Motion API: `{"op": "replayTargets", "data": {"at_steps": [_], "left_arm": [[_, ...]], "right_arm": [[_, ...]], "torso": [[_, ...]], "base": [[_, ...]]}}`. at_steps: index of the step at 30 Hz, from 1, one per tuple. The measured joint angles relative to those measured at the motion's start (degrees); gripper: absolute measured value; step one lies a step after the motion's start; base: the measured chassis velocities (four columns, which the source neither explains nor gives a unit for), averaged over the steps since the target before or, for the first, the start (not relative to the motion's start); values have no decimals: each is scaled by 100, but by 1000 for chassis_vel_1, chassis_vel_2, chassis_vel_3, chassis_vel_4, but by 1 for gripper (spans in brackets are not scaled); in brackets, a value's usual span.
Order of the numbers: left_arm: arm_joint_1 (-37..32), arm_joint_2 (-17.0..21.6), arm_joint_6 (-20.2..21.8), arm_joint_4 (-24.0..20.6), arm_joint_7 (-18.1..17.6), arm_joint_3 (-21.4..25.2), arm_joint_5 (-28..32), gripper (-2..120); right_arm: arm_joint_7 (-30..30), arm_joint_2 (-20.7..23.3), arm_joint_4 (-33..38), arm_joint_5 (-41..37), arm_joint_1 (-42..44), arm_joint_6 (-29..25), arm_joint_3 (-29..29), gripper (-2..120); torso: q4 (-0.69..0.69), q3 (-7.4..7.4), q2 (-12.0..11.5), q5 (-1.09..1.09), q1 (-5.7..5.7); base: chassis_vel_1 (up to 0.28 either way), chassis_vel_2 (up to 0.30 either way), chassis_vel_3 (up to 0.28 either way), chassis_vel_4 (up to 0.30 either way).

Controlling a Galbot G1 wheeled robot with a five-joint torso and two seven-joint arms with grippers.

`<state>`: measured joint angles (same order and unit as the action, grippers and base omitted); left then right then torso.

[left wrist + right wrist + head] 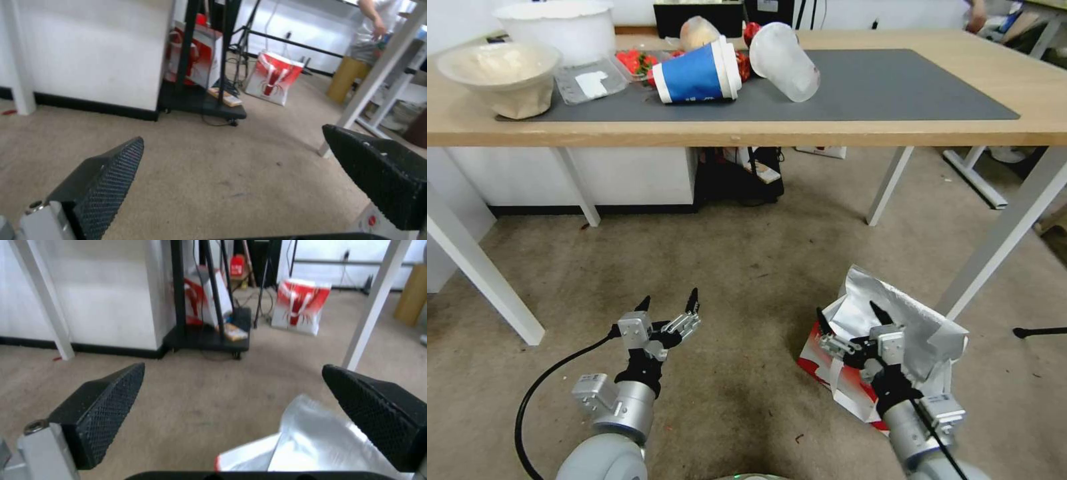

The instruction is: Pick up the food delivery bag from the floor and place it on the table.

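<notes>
Start at your left: the left gripper hovers low over the worn beige carpet floor, its black fingers spread wide with nothing between them. It sits well apart from the target, so you can leave it parked there.

Moving right, the large white paper-like food delivery bag with red side panels and crinkled silver foil lining stands on the floor at the near right, close beside a white angled leg of the counter. Its mouth gapes open and a white strap handle droops down its near-left face.

Your right gripper hangs directly above the bag's left rim, fingers spread and pinching nothing; the right wrist view shows the foil edge below, towards one finger rather than centred.

To do this grasp well, I judge you should shift until the rim or strap sits squarely between the fingers, descend gently so the thin foil does not crumple away, then close firmly.

Far ahead, the light-wood counter with its dark grey mat has open room on its right half; the left holds a tipped blue and white paper cup.
</notes>
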<state>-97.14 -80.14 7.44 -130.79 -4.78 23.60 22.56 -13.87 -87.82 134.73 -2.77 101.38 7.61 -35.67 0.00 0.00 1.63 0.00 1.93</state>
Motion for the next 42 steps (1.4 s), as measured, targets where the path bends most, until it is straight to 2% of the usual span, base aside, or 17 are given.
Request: {"op": "replayTargets", "data": {"at_steps": [2,4,5,8,9,10,12,13,15,18,21,22,25,26,34,39,42], "left_arm": [[24,41,0,18,30,0,2,100],[66,130,-2,52,77,0,13,100],[66,130,-2,52,77,0,13,100],[70,164,-8,53,105,-3,12,100],[70,164,-8,53,105,-3,12,100],[75,170,-8,53,113,-5,10,100],[58,179,-19,52,126,2,1,100],[58,179,-19,52,126,2,1,100],[36,187,-44,52,154,29,-6,100],[28,189,-61,52,175,40,-9,100],[25,167,-90,52,210,58,-38,100],[25,167,-90,52,210,58,-38,100],[33,124,-94,76,211,59,-67,100],[33,124,-94,76,211,59,-67,100],[40,39,-135,160,211,74,-121,100],[57,11,-139,204,205,80,-130,100],[59,7,-146,230,202,97,-131,100]], "right_arm": [[-23,98,-8,-88,-52,-11,-81,100],[-116,540,-190,-363,-338,-19,-296,100],[-116,540,-190,-363,-338,-19,-296,100],[-277,1202,-553,-744,-673,-58,-405,100],[-277,1202,-553,-744,-673,-58,-405,100],[-321,1397,-673,-841,-758,-88,-424,100],[-471,1944,-1028,-1111,-1038,-148,-443,100],[-471,1944,-1028,-1111,-1038,-148,-443,100],[-561,2434,-1427,-1386,-1341,-229,-401,100],[-591,2655,-1624,-1460,-1482,-282,-355,100],[-701,3228,-2169,-1589,-1895,-384,-165,100],[-701,3228,-2169,-1589,-1895,-384,-165,100],[-882,3717,-2848,-1633,-2352,-442,108,100],[-882,3717,-2848,-1633,-2352,-442,108,100],[-1522,4452,-4175,-1501,-3493,-674,847,100],[-1809,4596,-4670,-1481,-4062,-721,1403,100],[-2204,4618,-5232,-1424,-4609,-801,1934,100]], "torso": [[-1,0,2,0,1],[-1,0,6,0,1],[-1,0,6,0,1],[2,0,11,2,2],[2,0,11,2,2],[0,0,12,2,3],[0,0,16,2,3],[0,0,16,2,3],[2,0,18,1,4],[1,0,18,2,4],[1,0,22,1,4],[1,0,22,1,4],[0,1,23,2,5],[0,1,23,2,5],[-1,0,29,0,6],[1,0,30,-1,6],[0,0,30,1,6]], "base": [[0,0,0,0],[0,0,0,0],[0,0,0,0],[0,0,0,0],[0,0,0,0],[0,0,0,0],[0,0,0,0],[0,0,0,0],[0,0,0,0],[0,0,0,0],[0,0,0,0],[0,0,0,0],[0,0,0,0],[0,0,0,0],[0,0,0,0],[0,0,0,0],[0,0,0,0]]}}
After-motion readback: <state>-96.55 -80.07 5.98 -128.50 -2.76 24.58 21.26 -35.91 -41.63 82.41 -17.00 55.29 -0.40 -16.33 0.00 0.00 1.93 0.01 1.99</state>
